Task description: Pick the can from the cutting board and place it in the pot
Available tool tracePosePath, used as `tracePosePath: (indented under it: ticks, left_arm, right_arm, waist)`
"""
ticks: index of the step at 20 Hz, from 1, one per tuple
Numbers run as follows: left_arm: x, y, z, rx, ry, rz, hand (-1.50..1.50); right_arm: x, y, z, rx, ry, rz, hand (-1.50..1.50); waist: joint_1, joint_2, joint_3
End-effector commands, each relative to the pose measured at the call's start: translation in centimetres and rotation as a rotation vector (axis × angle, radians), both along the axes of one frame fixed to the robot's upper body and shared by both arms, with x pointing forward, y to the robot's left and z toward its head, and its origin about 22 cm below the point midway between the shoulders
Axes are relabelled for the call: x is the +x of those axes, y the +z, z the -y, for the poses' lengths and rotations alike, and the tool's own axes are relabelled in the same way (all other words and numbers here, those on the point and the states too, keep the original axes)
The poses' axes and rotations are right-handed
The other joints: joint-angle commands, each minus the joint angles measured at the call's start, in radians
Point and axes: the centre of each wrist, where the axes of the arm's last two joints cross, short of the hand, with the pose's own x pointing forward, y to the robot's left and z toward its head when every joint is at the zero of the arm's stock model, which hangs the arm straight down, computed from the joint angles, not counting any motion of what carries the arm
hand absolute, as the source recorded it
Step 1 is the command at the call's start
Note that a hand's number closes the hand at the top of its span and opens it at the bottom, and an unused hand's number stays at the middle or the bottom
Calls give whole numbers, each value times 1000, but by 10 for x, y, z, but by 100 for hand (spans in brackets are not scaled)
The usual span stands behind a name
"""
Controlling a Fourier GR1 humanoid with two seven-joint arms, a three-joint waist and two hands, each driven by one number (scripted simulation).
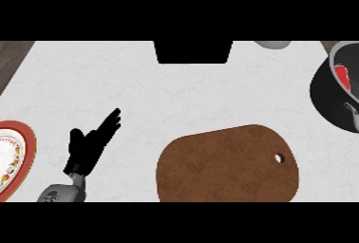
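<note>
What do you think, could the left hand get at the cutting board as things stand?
Probably yes. The left hand rests open at the view's lower left, the cutting board lies just to its right, and only white counter shows between them, so nothing seems to block the way.

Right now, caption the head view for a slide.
Left hand open left of the cutting board; red item inside the pot.

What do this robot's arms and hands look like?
Only the left side shows. The left hand is solid black, with slim tapering fingers and a thumb. Below it, a narrow grey wrist joins a rounded grey forearm. No cables are visible. The right hand is out of view.
</note>
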Motion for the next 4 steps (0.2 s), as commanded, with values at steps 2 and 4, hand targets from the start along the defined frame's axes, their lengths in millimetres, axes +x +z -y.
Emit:
tracePosePath:
  ticks: [2, 4]
  left_arm:
    - [-6, 1, -9, -1, 4, -14, 0]
    - [-13, 2, 5, 5, 5, -7, 0]
  right_arm:
    - [-51, 6, 49, 19, -58, 180, -150]
    - [-67, -14, 52, 31, -75, 209, -150]
  waist:
    - [-12, -4, 0]
    - [-9, -3, -1]
